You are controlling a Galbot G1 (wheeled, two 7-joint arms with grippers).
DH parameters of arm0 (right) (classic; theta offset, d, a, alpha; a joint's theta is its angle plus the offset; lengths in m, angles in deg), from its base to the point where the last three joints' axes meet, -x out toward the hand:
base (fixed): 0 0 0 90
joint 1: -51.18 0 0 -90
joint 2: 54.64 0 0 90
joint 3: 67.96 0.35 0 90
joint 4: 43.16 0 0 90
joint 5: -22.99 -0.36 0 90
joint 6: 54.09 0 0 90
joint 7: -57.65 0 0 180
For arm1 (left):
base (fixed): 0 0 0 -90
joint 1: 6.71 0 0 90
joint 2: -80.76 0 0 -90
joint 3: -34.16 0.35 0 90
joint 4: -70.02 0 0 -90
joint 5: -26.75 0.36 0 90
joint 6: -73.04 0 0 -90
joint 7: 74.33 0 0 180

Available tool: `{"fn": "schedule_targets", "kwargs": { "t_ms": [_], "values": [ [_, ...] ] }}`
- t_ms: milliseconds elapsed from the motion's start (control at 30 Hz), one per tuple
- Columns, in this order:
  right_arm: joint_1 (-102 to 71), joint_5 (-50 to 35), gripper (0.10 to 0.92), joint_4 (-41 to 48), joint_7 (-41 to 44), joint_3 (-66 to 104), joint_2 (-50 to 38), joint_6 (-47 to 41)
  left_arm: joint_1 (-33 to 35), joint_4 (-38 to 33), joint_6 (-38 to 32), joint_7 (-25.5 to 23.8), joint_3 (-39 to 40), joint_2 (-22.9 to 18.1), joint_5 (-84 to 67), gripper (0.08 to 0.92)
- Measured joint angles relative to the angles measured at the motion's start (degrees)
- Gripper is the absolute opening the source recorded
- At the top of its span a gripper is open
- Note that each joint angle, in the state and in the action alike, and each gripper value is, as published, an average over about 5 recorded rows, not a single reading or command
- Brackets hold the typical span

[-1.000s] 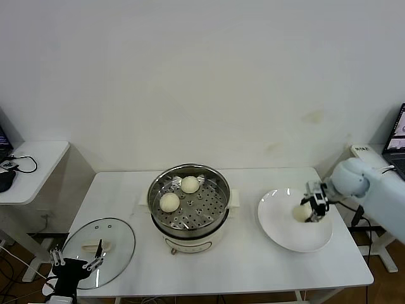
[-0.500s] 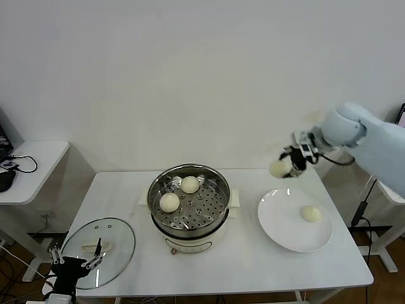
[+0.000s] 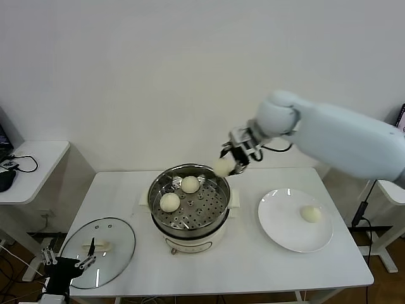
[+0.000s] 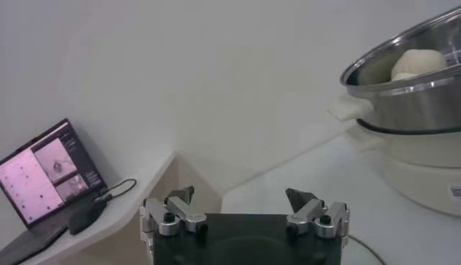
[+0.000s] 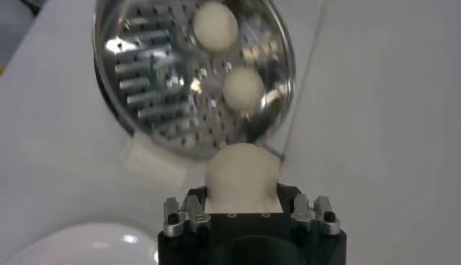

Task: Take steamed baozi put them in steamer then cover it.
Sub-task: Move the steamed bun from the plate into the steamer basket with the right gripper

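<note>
Cream-white dough fills the right claw [image 3: 231,159]: its fingers are clamped on one steamed baozi [image 3: 223,166], held in the air just above the far right rim of the steamer [image 3: 188,229]. In the right wrist view the claw body hides the lower half of this bun. Two more baozi [image 3: 190,184] [image 3: 169,202] rest on the perforated tray, toward its far and left parts; the near and right parts of the tray lie bare. A fourth baozi [image 3: 310,213] sits on the white plate [image 3: 281,228], right of the steamer and apart from it. The cover [image 3: 111,244] lies flat at the near left corner of the desk [image 3: 253,266]. The left claw [image 3: 68,262], fingers spread wide, hangs at the cover's near edge, partly cut off by the picture border.
</note>
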Motion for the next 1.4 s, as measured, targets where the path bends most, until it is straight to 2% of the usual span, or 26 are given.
{"fn": "schedule_targets", "kwargs": {
  "t_ms": [600,1167,1400],
  "values": [
    [-2.7,8.4,0.626,-1.3,-2.1,-7.2,10.2,12.3,-0.2,-0.6,0.0,0.0,-1.0,-0.8,-0.3,0.823],
    [-2.8,14.2,0.645,-2.1,-2.0,-10.2,13.1,19.2,-0.4,-0.5,-0.1,0.1,-1.1,-1.3,-0.7,0.823],
    [-2.4,14.4,0.781,-2.8,-1.9,-10.3,12.7,20.2,-0.6,-0.4,-0.1,0.1,-1.0,-1.2,-0.6,0.823]
  ]
}}
